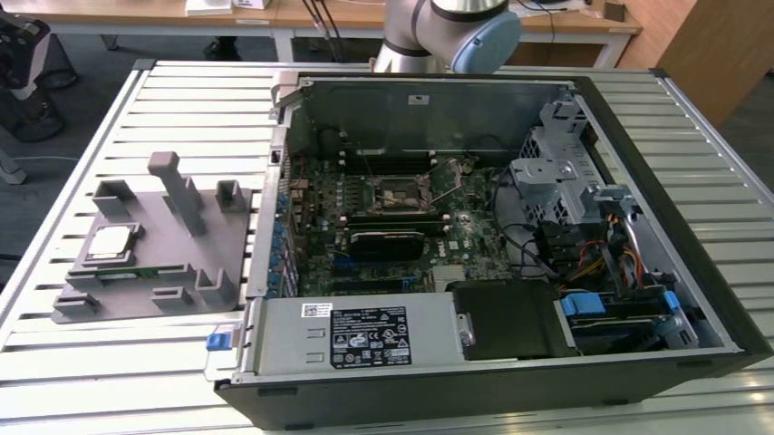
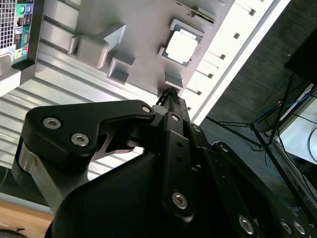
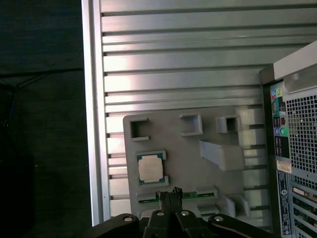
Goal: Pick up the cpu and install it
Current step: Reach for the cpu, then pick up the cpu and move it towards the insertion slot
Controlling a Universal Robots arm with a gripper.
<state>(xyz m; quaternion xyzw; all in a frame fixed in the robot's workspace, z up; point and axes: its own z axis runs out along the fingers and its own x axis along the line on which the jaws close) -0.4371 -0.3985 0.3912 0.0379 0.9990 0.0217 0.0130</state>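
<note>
The cpu is a small square chip with a shiny metal top. It lies flat in a recess of the grey holder plate at the exterior view's left. In both wrist views the cpu appears well below my gripper. The black fingers are pressed together with nothing between them, and they hang high over the plate's edge near the chip. The motherboard socket sits with its metal frame inside the open computer case.
A narrow green memory stick lies in a slot of the holder plate beside the chip. Tall grey posts rise from the plate. The slatted metal table ends close to the plate's outer side. The robot arm stands behind the case.
</note>
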